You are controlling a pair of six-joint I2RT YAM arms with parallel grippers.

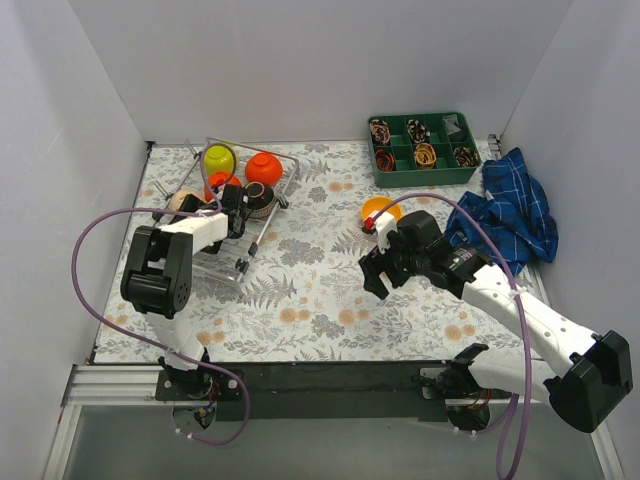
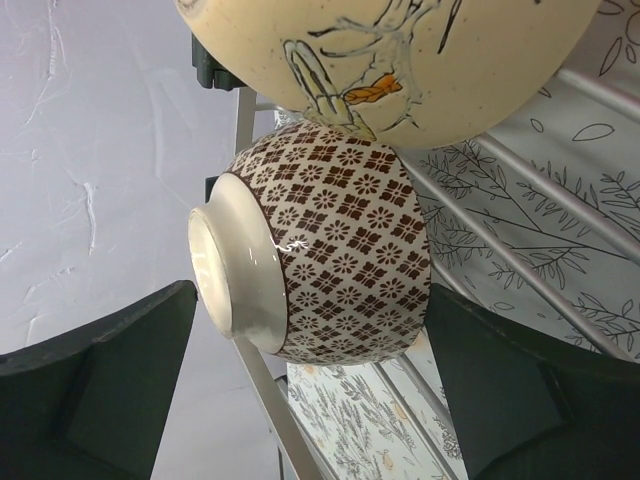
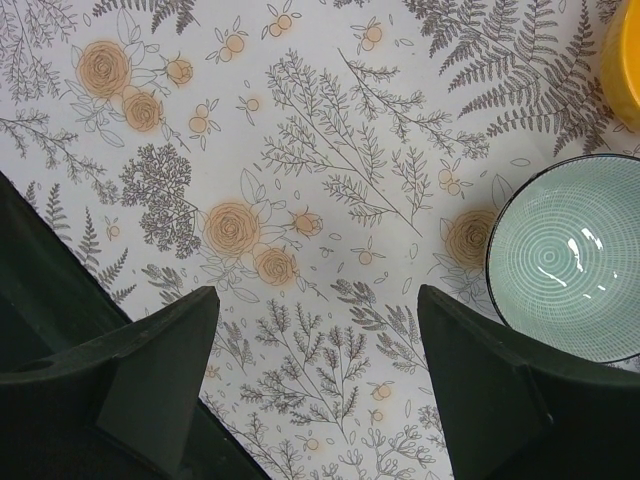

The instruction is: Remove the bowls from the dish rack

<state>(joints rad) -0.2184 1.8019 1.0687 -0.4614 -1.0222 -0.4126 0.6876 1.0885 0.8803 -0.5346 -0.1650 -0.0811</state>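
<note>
Top: rack (image 1: 235, 215) is sitting at 10 o'clock on the table (image 1: 300, 300), holding lime bowl (image 1: 219, 158), red bowl (image 1: 263, 168), beige bowl (image 1: 183, 200) and brown bowl (image 1: 258, 197). L gripper (image 1: 240, 198) is reaching in at the brown bowl. Yellow bowl (image 1: 380, 209) is lying on the table, w/ R gripper (image 1: 374, 272) at its 6.

L wrist: jaws are gaping either side of the brown bowl, which is tipped on its side, w/ beige bowl at 12. Contact unclear.

R wrist: jaws are spread, gripping nothing. Teal bowl (image 3: 570, 260) at 3, yellow bowl at 1.

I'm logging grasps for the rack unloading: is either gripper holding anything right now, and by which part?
Nothing is held. The left gripper is open astride the brown-patterned bowl in the dish rack; the right gripper is open above the table.
</note>
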